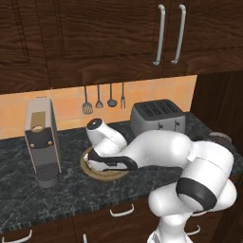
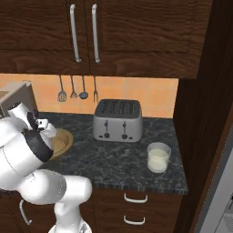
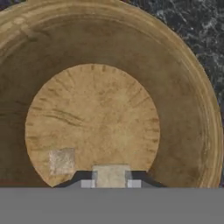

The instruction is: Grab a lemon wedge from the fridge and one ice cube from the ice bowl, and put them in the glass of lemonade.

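My gripper (image 3: pixel 110 184) is down inside the tan-brown ice bowl (image 3: pixel 183 87), shut on a pale ice cube (image 3: pixel 110 173) that sits between its two finger tips. A second ice cube (image 3: pixel 61 160) lies on the bowl's floor just to the left. From the base, my hand (image 1: pixel 102 160) reaches into the ice bowl (image 1: pixel 85 167) on the dark counter, also seen as the ice bowl (image 2: pixel 65 142). The glass of lemonade (image 2: pixel 158 157) stands right of the toaster near the counter's front. A sliver of the grey fridge (image 2: pixel 226 186) shows at the far right. The lemon wedge is out of view.
A silver toaster (image 2: pixel 117 120) stands behind, between bowl and glass. A coffee machine (image 1: pixel 42 141) stands left of the bowl. Utensils (image 1: pixel 98 98) hang on the orange tile wall. Dark wood cabinets hang overhead, and a tall dark panel (image 2: pixel 200 113) closes the counter's right end.
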You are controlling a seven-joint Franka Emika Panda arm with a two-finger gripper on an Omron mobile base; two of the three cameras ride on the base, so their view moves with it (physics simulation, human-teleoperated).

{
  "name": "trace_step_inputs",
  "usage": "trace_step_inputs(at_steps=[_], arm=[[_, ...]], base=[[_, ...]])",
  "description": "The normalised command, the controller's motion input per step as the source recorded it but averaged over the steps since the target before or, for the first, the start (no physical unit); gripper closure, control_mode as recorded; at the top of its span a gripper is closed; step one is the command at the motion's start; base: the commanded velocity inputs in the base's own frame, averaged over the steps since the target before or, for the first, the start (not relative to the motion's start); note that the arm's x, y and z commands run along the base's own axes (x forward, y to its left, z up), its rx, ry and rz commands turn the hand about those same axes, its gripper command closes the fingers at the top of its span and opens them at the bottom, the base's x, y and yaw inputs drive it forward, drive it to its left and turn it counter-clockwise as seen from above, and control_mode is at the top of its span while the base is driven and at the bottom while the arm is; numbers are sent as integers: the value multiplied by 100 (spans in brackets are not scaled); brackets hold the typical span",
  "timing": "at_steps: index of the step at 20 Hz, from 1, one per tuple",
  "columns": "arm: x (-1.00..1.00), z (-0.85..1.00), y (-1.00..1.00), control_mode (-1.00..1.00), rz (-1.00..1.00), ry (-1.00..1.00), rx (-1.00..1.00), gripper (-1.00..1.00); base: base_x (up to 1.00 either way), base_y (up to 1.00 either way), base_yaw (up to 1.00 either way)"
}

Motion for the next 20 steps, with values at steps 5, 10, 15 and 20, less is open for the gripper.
trace_step_inputs(at_steps=[5,10,15,20], arm=[[-62,62,-75,-100,0,-6,-9,100],[-48,55,-100,-100,-2,-1,-13,100],[-37,54,-100,-100,-6,-1,-7,100],[-24,62,-100,-100,-6,-3,-9,100]], base=[[0,0,0],[0,0,0],[0,0,0],[0,0,0]])
